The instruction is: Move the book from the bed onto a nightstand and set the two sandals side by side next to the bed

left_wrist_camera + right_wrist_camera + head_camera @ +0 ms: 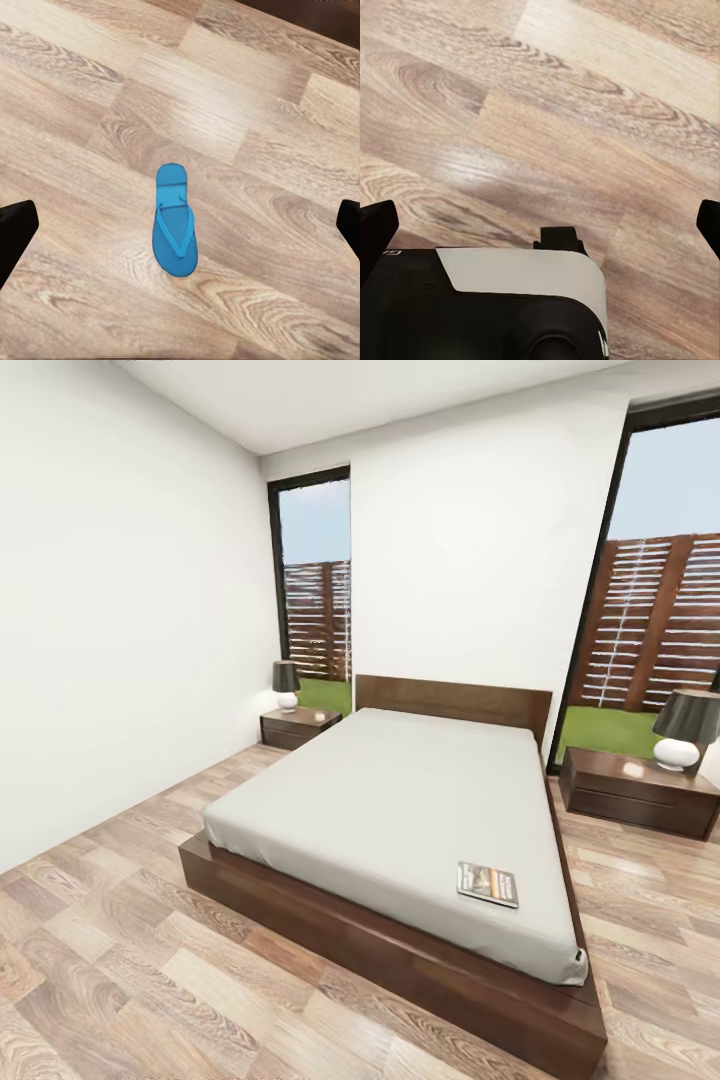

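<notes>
The book (488, 884) lies flat on the pale grey mattress near the foot-right corner of the bed (400, 810). Two nightstands flank the headboard, the left nightstand (298, 726) and the right nightstand (637, 791), each carrying a lamp. In the left wrist view one blue sandal (174, 223) lies alone on the plank floor, well below my left gripper (180, 225), whose dark fingertips (15, 232) stand wide apart and hold nothing. My right gripper (540, 225) hangs open above bare floor and the robot's white and black base (487, 307).
Wood-plank floor runs around the bed on the left side and at the foot. White walls stand left and behind. Tall windows (315, 610) show a slatted fence and grass. Black-shaded lamps (287, 685) (685, 728) occupy part of each nightstand top.
</notes>
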You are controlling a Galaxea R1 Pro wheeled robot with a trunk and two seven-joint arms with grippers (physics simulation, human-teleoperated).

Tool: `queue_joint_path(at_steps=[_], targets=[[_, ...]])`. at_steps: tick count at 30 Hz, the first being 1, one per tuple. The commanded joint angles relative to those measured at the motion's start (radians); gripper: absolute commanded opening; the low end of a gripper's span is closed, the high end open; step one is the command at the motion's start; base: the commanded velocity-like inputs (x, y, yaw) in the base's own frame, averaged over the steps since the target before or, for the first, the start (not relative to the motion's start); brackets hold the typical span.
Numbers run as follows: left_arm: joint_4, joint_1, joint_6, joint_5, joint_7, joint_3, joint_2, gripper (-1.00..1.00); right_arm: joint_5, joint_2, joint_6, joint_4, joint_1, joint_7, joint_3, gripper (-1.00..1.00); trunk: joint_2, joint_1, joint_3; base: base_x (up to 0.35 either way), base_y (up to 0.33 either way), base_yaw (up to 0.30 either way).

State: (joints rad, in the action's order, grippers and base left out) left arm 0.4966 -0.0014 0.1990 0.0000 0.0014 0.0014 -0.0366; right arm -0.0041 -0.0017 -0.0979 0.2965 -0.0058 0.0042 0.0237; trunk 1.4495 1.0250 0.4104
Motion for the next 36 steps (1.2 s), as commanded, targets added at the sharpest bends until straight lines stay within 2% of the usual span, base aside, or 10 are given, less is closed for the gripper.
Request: queue_joint_path(at_steps=[1,23,26,29,30,31,32,33,36], targets=[[0.000,0.000,0.002,0.000,0.000,0.000,0.000,1.00,0.000,0.000,-0.003,0.000,0.000,0.000,0.002,1.00,0.001,0.000,0.001,0.001,-0.001,0.200],[0.003,0.000,0.002,0.001,0.000,0.000,0.000,1.00,0.002,0.000,-0.003,0.000,0.000,0.004,-0.004,1.00,0.001,0.000,0.001,0.000,0.000,0.026],[0.030,-0.007,-0.003,0.003,0.003,0.000,-0.001,1.00,0.010,0.000,-0.003,0.000,0.000,0.005,-0.004,1.00,0.001,0.000,0.001,0.000,0.000,0.000],[0.091,-0.050,-0.093,0.004,0.005,0.000,-0.003,1.00,0.012,-0.001,-0.001,0.006,0.000,0.001,-0.005,1.00,0.001,0.000,0.001,0.000,0.000,0.000],[0.114,-0.078,-0.172,0.004,0.005,0.000,-0.004,1.00,0.013,-0.001,0.000,0.010,0.000,0.000,-0.005,1.00,0.001,0.000,0.001,0.000,0.000,0.000],[0.123,-0.094,-0.217,0.005,0.004,0.000,-0.004,1.00,0.013,-0.001,0.001,0.012,0.000,0.000,-0.005,1.00,0.001,0.000,0.001,0.000,0.000,0.000],[0.136,-0.129,-0.308,0.007,0.003,0.000,-0.004,1.00,0.012,-0.001,0.003,0.015,-0.001,0.000,-0.004,1.00,0.001,0.000,0.001,0.000,0.000,0.000],[0.147,-0.186,-0.416,0.010,0.002,0.000,-0.005,1.00,0.012,-0.001,0.008,0.022,-0.002,-0.001,-0.004,1.00,0.001,0.000,0.001,0.000,0.000,0.000],[0.151,-0.260,-0.486,0.016,0.002,0.000,-0.007,1.00,0.007,0.000,0.013,0.027,-0.004,-0.002,-0.004,1.00,0.001,0.000,0.001,0.000,0.000,0.000]])
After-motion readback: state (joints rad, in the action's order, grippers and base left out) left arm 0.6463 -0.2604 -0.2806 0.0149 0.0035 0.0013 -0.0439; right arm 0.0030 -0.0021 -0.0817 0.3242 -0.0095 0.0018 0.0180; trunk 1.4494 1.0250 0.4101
